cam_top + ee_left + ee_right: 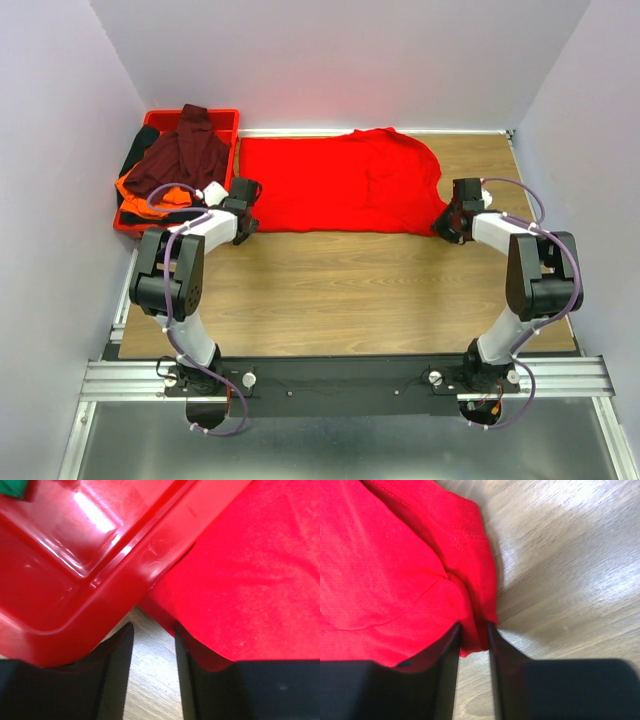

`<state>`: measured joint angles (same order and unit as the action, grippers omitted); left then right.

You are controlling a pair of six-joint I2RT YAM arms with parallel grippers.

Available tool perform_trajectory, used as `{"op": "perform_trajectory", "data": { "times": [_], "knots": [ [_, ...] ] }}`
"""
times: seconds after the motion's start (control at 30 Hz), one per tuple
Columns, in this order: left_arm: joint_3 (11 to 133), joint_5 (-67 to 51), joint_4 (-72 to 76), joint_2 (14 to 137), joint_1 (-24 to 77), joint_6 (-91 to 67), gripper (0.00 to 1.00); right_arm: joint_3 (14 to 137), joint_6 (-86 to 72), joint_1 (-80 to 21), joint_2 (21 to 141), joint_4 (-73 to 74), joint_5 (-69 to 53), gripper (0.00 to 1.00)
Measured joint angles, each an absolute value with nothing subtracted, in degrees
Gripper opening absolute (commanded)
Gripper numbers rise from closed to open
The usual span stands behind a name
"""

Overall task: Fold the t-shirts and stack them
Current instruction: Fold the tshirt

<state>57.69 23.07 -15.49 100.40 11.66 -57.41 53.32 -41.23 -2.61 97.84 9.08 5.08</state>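
Top external view: a red t-shirt lies spread flat in the upper middle of the frame, on the far part of a wooden table. At the upper left stands a red plastic tray. In it a maroon t-shirt is heaped on top, with an orange t-shirt showing at the lower left and a black t-shirt along the left side. The left claw sits at the shirt's lower left corner, just beside the tray. The right claw sits at the shirt's lower right corner.

Left wrist view: the left claw stands apart, with bare wood showing between its fingers. The tray's rounded corner fills the left of the frame. The red t-shirt fills the right, its edge lying over the right-hand finger. Nothing is pinched between the jaws.

Right wrist view: the right claw is drawn narrow, its fingers pressed on either side of a bunched corner of the red t-shirt. Bare table fills the right of the frame.
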Motion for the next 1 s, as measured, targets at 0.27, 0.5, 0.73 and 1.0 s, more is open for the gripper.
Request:
{"op": "perform_trajectory", "data": {
  "times": [0.27,0.5,0.73,1.0],
  "knots": [
    [62.2,24.5,-9.4,105.2,10.8,-55.7,0.0,54.2,-40.8,-2.6,98.0,9.1,5.1,0.0],
    [62.2,25.4,-9.3,104.6,11.1,-55.1,0.0,54.3,-40.5,-1.7,97.2,10.5,5.0,0.0],
    [55.4,25.5,-9.5,95.6,12.9,-55.2,0.0,53.1,-40.5,2.0,87.9,14.0,4.6,0.0],
    [44.6,24.9,-10.7,83.4,16.3,-57.1,0.0,50.4,-40.6,5.0,78.7,21.6,4.4,0.0]
  ]
}}
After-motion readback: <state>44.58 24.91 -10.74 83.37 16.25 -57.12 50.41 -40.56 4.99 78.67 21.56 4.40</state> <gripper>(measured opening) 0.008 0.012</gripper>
